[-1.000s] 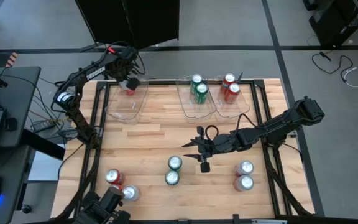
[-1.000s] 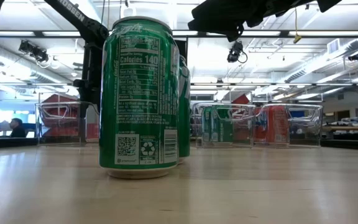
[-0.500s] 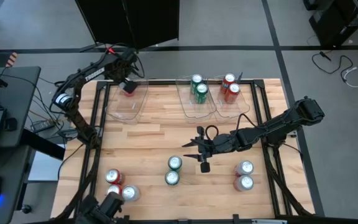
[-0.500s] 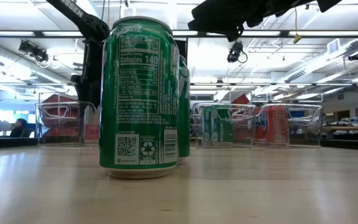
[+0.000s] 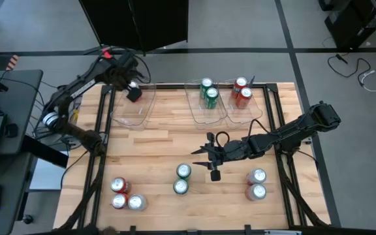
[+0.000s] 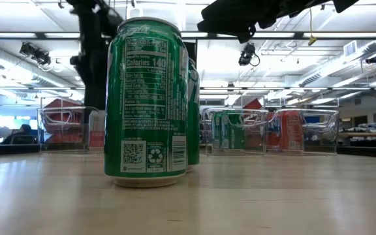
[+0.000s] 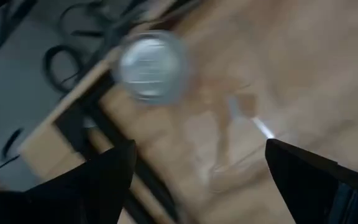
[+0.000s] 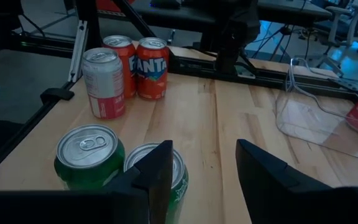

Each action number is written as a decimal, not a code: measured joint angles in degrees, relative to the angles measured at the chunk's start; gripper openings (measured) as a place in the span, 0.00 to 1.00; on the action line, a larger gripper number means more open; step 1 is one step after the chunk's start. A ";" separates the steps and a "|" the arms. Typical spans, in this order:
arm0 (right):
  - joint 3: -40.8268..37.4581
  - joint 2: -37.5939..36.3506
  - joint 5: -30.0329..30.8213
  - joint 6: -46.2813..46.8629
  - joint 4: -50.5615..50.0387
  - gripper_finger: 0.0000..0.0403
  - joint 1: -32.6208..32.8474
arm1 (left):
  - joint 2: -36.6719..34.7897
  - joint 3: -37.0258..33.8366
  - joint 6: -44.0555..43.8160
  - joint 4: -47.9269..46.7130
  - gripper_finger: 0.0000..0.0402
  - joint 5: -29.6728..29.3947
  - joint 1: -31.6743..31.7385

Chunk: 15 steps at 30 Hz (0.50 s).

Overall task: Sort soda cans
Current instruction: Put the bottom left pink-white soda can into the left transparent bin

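My left gripper [image 5: 134, 93] [image 7: 197, 180] hangs open above the clear left bin [image 5: 130, 111]. A can with a silver top [image 7: 149, 65] stands in that bin, below and apart from the fingers. My right gripper [image 5: 200, 158] [image 8: 205, 168] hovers open over mid-table, just behind two green cans [image 5: 183, 172] [image 8: 87, 155] that stand upright on the wood, with nothing between its fingers. Two green cans [image 5: 207, 93] stand in the middle bin and two red ones [image 5: 241, 93] in the right bin.
Three cans [image 5: 126, 194] stand at the near left, two orange-red and one silver-white [image 8: 103, 82]. Two more cans [image 5: 256, 183] stand at the near right. A black frame rail [image 5: 100, 130] runs along the table's left side. In the low view a green can [image 6: 147, 101] fills the foreground.
My left gripper has risen out of the left bin, staying open, while the arm's elbow has swung toward the table's left. The can stays in the bin. A dark shape at the near left edge has left the high view.
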 joint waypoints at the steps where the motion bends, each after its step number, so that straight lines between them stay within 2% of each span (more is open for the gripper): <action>1: 0.00 0.00 0.00 -0.02 0.18 0.40 0.00 | -1.31 0.00 -0.11 -0.29 0.89 1.49 -1.25; 4: 0.00 0.00 -0.02 -0.07 0.30 0.40 0.00 | -5.25 0.00 -1.06 -1.77 0.86 4.30 -6.57; 7: 0.00 0.00 -1.42 -0.07 0.30 0.39 -0.02 | -8.65 0.00 -2.01 -2.98 0.79 4.70 -13.02; 12: 0.00 0.00 -2.60 0.60 0.64 0.39 0.00 | -13.35 -0.04 -5.22 -1.84 0.65 4.73 -25.45; 15: 0.00 0.00 -2.64 2.05 1.25 0.39 0.00 | -16.54 -1.99 -7.23 2.46 0.55 3.94 -32.46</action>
